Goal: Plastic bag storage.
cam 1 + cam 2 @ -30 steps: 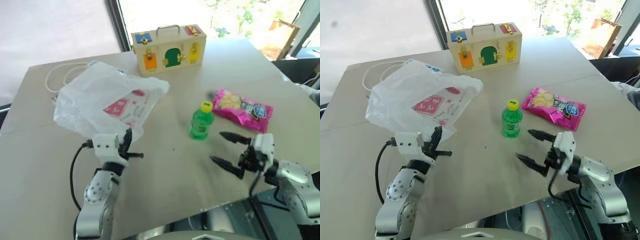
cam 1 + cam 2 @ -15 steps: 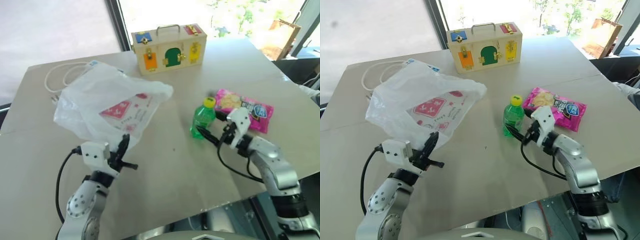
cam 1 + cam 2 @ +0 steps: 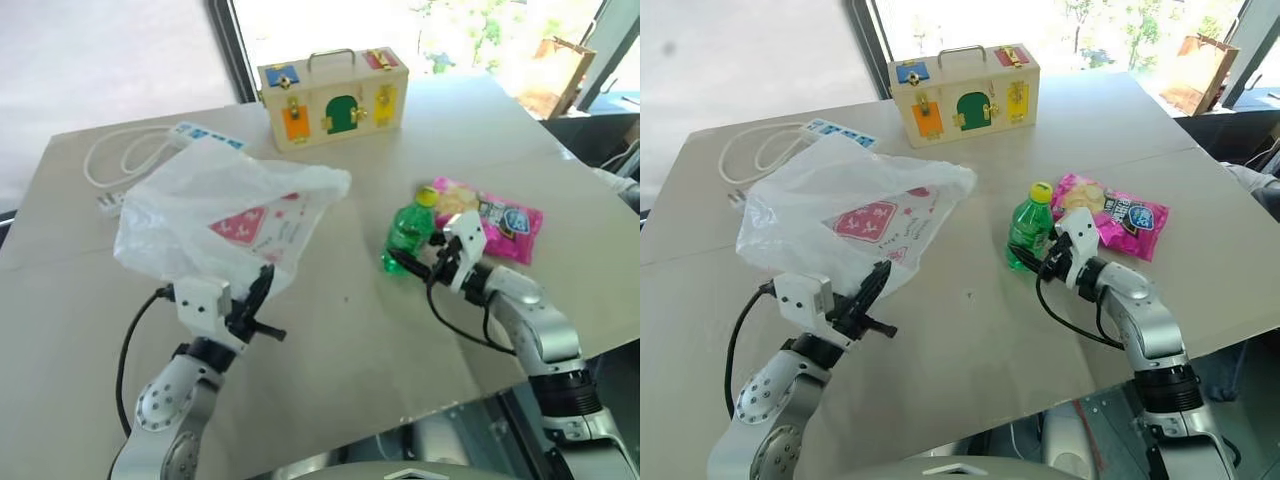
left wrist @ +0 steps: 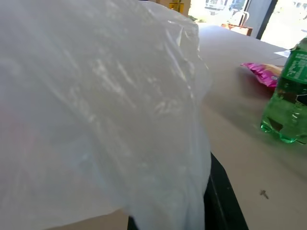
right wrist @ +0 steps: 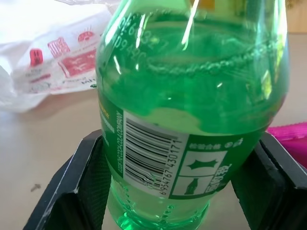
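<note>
The plastic bag (image 3: pixel 225 212), thin, white and translucent with a red-pink print, lies bunched on the table's left half. Its near edge is pinched in my left gripper (image 3: pixel 258 300), which is shut on it. In the left wrist view the bag (image 4: pixel 96 96) drapes over the black fingers (image 4: pixel 218 201). A green bottle (image 3: pixel 406 236) with a yellow cap leans to the right, right of centre. My right gripper (image 3: pixel 412 258) reaches it from the right. Its two black fingers (image 5: pixel 81 182) press against both sides of the bottle (image 5: pixel 192 120) near its base.
A shiny pink snack packet (image 3: pixel 492 215) lies just beyond my right gripper. A wooden box (image 3: pixel 333 97) with coloured latches stands at the back. A white power strip with a coiled cable (image 3: pixel 125 158) lies at the back left. The table's front edge (image 3: pixel 430 405) is close.
My right gripper moved forward and left from the near right to the bottle, then narrowed onto it. My left gripper rose a little with the bag's edge.
</note>
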